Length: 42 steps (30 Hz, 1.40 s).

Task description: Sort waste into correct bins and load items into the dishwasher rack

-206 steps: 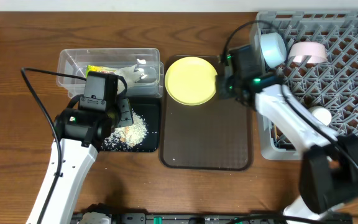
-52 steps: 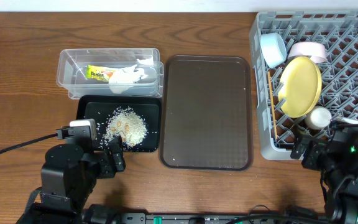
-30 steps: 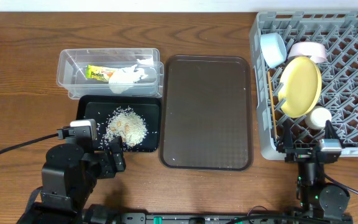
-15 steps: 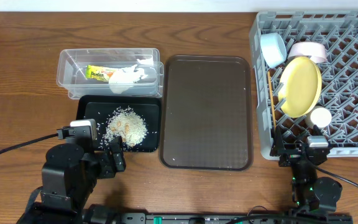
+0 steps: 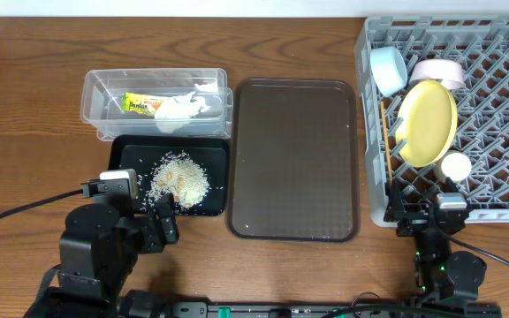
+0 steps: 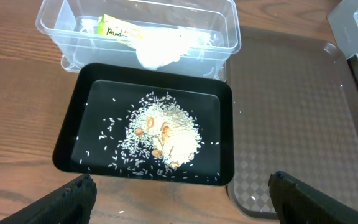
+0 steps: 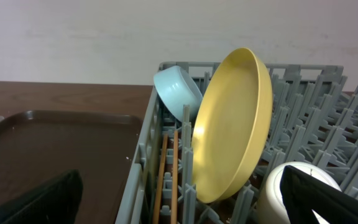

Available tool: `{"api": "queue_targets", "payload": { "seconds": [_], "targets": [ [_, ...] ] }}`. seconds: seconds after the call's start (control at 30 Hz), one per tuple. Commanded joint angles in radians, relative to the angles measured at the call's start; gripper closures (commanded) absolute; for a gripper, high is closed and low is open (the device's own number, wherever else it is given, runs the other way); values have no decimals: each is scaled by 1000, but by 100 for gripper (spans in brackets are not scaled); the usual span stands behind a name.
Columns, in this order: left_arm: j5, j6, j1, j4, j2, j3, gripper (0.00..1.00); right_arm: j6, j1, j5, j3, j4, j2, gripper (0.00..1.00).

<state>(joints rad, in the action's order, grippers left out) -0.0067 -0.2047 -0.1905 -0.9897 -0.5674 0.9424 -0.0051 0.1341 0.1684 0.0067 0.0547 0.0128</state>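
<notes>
The grey dishwasher rack [image 5: 493, 53] holds the yellow plate [image 5: 427, 122] on edge, a light blue bowl [image 5: 387, 69], a pink bowl [image 5: 438, 72], a whitish cup [image 5: 455, 165] and chopsticks [image 5: 387, 150]. The clear tub [image 5: 95, 88] holds the wrapper [image 5: 140, 103] and tissue [image 5: 179, 108]. Rice scraps [image 5: 181, 179] lie in the black tray [image 5: 122, 155]. My left gripper [image 6: 182, 193] is open and empty above the wood in front of that tray. My right gripper [image 7: 179, 193] is open and empty at the rack's front left corner, facing the plate [image 7: 235, 124] and chopsticks [image 7: 165, 174].
A large dark brown serving tray [image 5: 294, 159] lies bare between the bins and the rack. Both arms are folded back at the table's near edge. A black cable trails off the left arm across the wood at the left.
The yellow plate, earlier on the brown tray, now stands in the rack. My right arm has drawn back to the front edge and stopped. The left arm has also drawn back.
</notes>
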Motion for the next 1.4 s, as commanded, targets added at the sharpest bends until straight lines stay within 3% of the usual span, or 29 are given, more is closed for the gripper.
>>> {"api": "queue_targets", "payload": {
  "seconds": [0.0, 0.57, 0.77, 0.9, 1.37],
  "targets": [
    [-5, 9, 4, 0, 1, -3, 9, -11, -10, 16, -1, 3, -2, 1],
    [-5, 10, 4, -2, 5, -3, 9, -11, -10, 16, -1, 3, -2, 1],
    [-32, 49, 49, 9, 90, -58, 8, -11, -10, 16, -1, 3, -2, 1],
    [-32, 98, 90, 133, 199, -205, 9, -11, -10, 16, -1, 3, -2, 1],
    [-31, 179, 143, 879, 554, -820, 8, -11, -10, 16, -1, 3, -2, 1]
  ]
}}
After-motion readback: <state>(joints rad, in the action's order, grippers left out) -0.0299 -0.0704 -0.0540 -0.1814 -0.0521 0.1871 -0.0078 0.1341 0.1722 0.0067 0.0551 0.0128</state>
